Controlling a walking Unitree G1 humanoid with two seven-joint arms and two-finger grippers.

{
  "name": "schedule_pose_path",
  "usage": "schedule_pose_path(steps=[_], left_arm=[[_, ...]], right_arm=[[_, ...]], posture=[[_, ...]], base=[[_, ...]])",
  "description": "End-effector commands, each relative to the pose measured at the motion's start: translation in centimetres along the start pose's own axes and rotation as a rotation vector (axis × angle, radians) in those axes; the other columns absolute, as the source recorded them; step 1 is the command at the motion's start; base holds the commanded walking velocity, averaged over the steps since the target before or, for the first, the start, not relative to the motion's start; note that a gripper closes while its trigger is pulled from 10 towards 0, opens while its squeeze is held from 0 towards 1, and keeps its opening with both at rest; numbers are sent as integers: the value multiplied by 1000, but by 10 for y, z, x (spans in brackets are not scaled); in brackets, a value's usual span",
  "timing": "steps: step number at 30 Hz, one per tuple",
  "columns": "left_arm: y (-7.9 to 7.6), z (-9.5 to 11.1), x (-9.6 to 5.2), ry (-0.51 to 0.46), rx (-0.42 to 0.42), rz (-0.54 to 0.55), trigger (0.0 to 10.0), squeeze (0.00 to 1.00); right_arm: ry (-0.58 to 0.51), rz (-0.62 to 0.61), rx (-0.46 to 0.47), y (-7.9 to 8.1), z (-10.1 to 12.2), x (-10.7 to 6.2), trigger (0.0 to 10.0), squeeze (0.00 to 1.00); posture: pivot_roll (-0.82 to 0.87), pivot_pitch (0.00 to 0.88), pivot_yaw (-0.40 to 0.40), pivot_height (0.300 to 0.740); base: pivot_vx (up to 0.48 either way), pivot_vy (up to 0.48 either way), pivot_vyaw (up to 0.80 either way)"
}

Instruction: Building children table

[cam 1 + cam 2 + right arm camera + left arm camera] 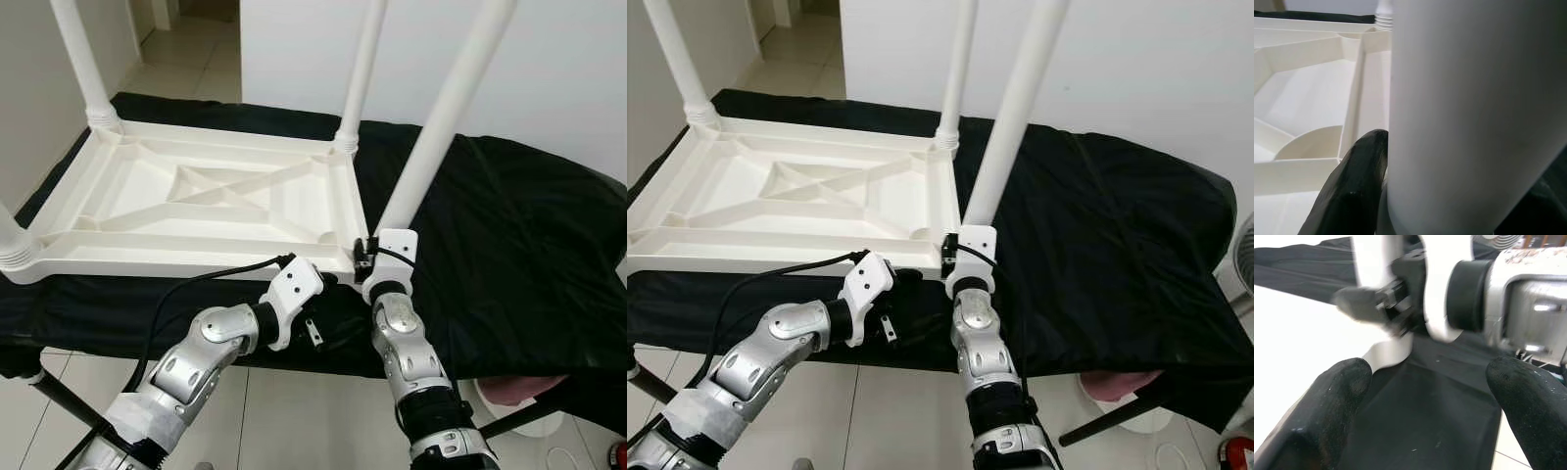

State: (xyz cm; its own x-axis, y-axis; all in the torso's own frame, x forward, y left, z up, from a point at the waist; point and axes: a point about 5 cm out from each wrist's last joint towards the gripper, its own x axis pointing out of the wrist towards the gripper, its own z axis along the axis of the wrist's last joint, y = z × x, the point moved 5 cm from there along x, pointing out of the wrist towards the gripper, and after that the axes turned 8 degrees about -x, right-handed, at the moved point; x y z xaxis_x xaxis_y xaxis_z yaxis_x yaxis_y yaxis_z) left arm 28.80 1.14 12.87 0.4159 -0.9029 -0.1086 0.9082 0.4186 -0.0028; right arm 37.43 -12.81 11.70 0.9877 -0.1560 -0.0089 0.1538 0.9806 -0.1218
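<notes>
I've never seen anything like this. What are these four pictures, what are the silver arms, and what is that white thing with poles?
The silver arms belong to a humanoid robot. The two wide pictures come from cameras on its head, looking down; the two close-ups come from cameras on its wrists. On a black cloth lies a white plastic children's table, upside down, with legs pointing up. The right gripper is closed on the near-right leg close to its base at the table's corner; its wrist view shows a black finger against that leg. The left gripper hangs open just below the table's near edge, holding nothing.
</notes>
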Motion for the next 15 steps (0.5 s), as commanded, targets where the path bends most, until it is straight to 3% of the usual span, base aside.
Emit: schedule_pose_path(steps=[1,5,8,10,14,15], left_arm=[[-10,-3,3,26,20,-93,10000,0],[-10,-2,4,25,23,-95,10000,0],[-10,-2,4,25,23,-95,10000,0],[-12,-3,5,23,22,-99,10000,0],[-13,-3,5,23,22,-100,10000,0],[-13,-3,5,22,22,-101,10000,0]], right_arm=[[80,-146,-21,-37,-18,-1,10000,0],[110,-85,-7,-19,-21,-8,10000,0],[109,-71,-10,-16,-20,-9,10000,0],[109,20,-4,0,-18,-10,10000,0],[107,51,2,6,-18,-11,10000,0],[98,79,14,10,-16,-12,10000,1000]], posture=[[-15,0,-96,740],[-14,0,-100,740],[-14,0,-100,740],[-16,0,-100,740],[-16,0,-101,740],[-17,0,-102,740]], base=[[0,0,0],[0,0,0],[0,0,0],[0,0,0],[0,0,0],[0,0,0]])
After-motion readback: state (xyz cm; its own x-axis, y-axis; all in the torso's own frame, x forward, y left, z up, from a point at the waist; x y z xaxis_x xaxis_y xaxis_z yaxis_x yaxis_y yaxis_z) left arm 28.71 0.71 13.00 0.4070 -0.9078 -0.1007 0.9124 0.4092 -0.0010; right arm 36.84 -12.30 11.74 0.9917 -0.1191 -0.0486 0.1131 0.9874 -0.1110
